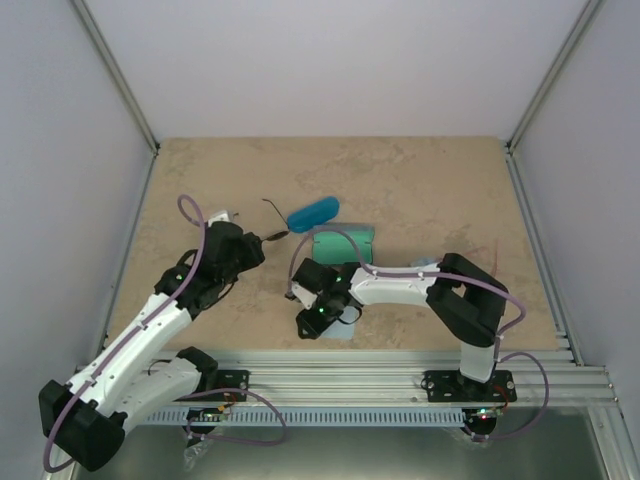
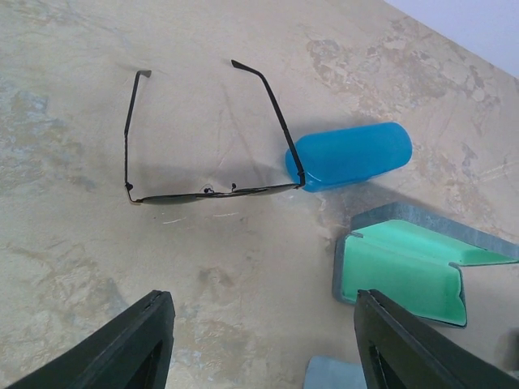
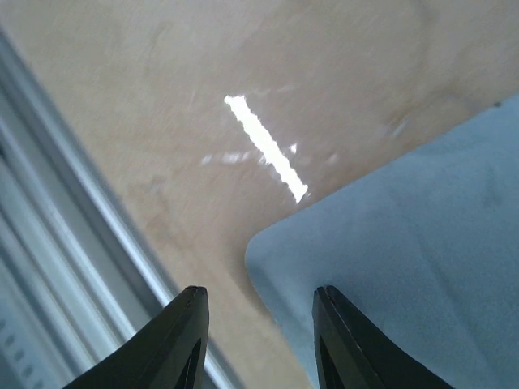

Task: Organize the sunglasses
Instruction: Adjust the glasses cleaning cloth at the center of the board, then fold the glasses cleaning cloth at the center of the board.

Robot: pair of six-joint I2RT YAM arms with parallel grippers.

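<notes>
Wire-framed sunglasses (image 2: pixel 207 193) lie on the bench (image 2: pixel 73 243) with both temples unfolded and pointing to the far side, lenses down toward the near side. One hinge touches, or sits just beside, the near end of the blue oval case (image 2: pixel 349 156), which is shut. To the right and nearer, the rectangular case (image 2: pixel 405 271) stands open, its green lining bare and nothing in it. The left tool (image 2: pixel 263 348) hovers just near of the frames with its jaws wide apart and nothing between them. The right tool (image 3: pixel 259 348) is low at the near edge of the bench, jaws apart, over the corner of a light blue cloth (image 3: pixel 405 243) that lies flat; nothing looks clamped. The red-orange pair cannot be made out in any view. By my reading the task is at an early stage: no glasses are cased or folded, and the wire pair has yet to be picked up, closed and laid in a case.
</notes>
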